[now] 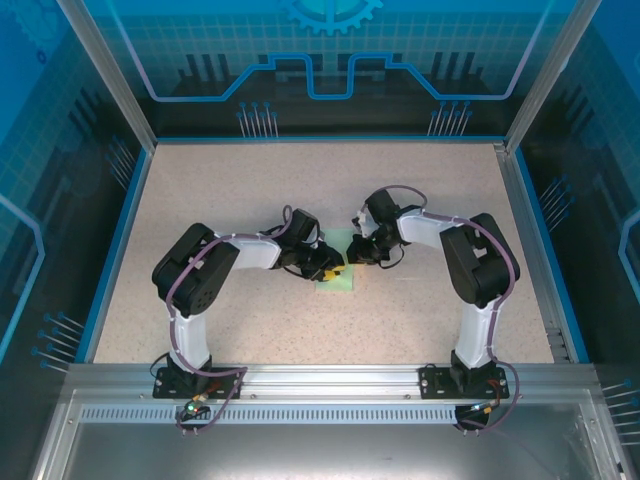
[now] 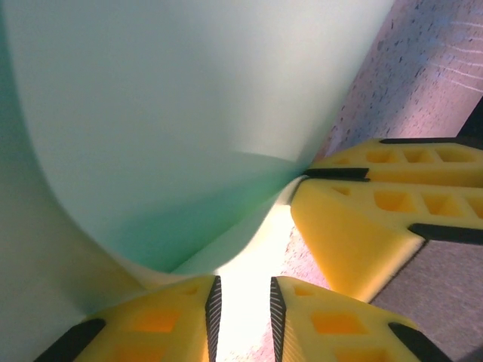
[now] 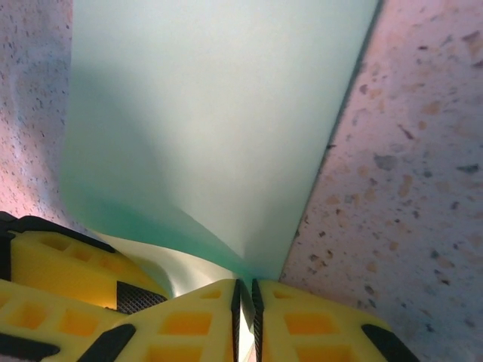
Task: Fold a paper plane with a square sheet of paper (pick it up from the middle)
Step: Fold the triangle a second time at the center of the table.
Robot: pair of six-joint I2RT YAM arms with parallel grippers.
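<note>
The sheet of paper [image 1: 338, 279], pale mint green, lies at the middle of the table [image 1: 250, 180], directly under both tools where they meet; from the left wrist the sheet of paper [image 2: 189, 113] rises ahead of the tool in a smooth curl, its fold dipping towards the tool's left finger; the left tool [image 2: 243, 290] has its yellow fingers a narrow gap apart with a bright pale strip between them, and I cannot tell whether they pinch the paper; to its right, close by, the right tool [image 2: 302, 181] nips the sheet's edge; from the right wrist the right tool [image 3: 244, 290] has its fingers all but together on a thin edge of the sheet [image 3: 219, 98]; the left tool's fingers [image 3: 53, 264] sit just to its left; speckled table [image 3: 392, 188] lies to its right.
</note>
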